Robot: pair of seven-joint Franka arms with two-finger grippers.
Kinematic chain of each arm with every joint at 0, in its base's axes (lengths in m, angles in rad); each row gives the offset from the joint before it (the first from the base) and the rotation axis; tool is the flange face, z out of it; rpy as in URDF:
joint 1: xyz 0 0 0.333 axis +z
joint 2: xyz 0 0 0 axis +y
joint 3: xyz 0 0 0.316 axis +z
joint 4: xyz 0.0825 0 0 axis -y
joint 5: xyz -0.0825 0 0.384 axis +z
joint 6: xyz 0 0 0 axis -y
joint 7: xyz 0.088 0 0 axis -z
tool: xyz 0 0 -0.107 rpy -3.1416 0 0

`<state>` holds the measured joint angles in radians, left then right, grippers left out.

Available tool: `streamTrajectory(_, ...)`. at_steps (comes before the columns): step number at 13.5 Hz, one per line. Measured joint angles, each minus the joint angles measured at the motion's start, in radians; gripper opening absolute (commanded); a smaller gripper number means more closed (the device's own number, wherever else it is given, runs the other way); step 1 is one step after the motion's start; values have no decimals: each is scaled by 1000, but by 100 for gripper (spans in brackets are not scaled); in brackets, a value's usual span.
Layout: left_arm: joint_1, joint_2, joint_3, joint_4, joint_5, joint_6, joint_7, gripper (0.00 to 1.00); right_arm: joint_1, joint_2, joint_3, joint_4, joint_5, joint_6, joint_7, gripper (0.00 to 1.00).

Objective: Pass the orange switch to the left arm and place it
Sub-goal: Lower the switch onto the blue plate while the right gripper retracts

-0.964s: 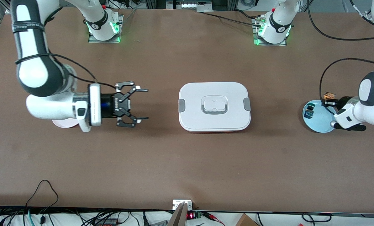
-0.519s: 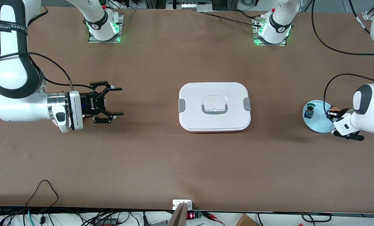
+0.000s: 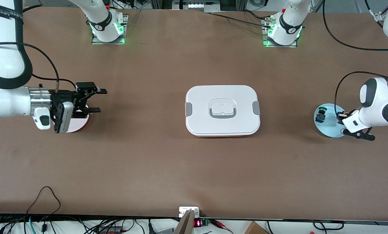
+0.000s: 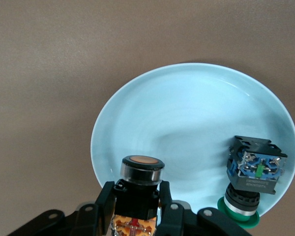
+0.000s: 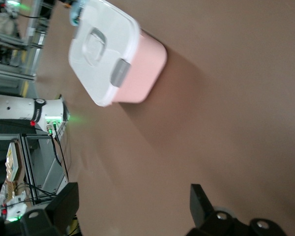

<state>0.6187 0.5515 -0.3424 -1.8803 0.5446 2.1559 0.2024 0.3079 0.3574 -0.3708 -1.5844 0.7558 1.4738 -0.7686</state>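
The orange switch (image 4: 140, 189) is a small black part with an orange cap. My left gripper (image 3: 340, 115) is shut on it and holds it upright just over the light blue plate (image 3: 330, 130), which also shows in the left wrist view (image 4: 187, 123). The white box (image 3: 222, 110) stands shut at the table's middle. It also shows in the right wrist view (image 5: 113, 56). My right gripper (image 3: 98, 100) is open and empty, over the edge of a pink plate (image 3: 80, 123) at the right arm's end of the table.
A blue-and-green component (image 4: 253, 174) lies on the blue plate beside the held switch; it also shows in the front view (image 3: 320, 115). Black cables loop off the left arm above the plate. Bare brown table (image 3: 148, 156) lies between the box and each plate.
My right gripper has drawn back from near the box toward the right arm's end, to over the pink plate. My left gripper has moved with the switch to over the blue plate.
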Motion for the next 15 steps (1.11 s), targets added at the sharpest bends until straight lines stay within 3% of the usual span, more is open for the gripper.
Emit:
streamTrajectory(5,0,-8,0,-50,0,104,-99,0,19,-19,24,80,-353,-55,463,100)
streamTrajectory(8,2,-11,0,-59,0,106,-212,0,38,-29,86,118,-585,-90,588,100)
streamTrajectory(11,17,-12,0,-72,0,112,-308,2,34,-38,99,180,-784,-111,607,100)
streamTrajectory(15,38,-27,-9,-95,0,157,-386,4,-51,-41,95,255,-824,6,614,100)
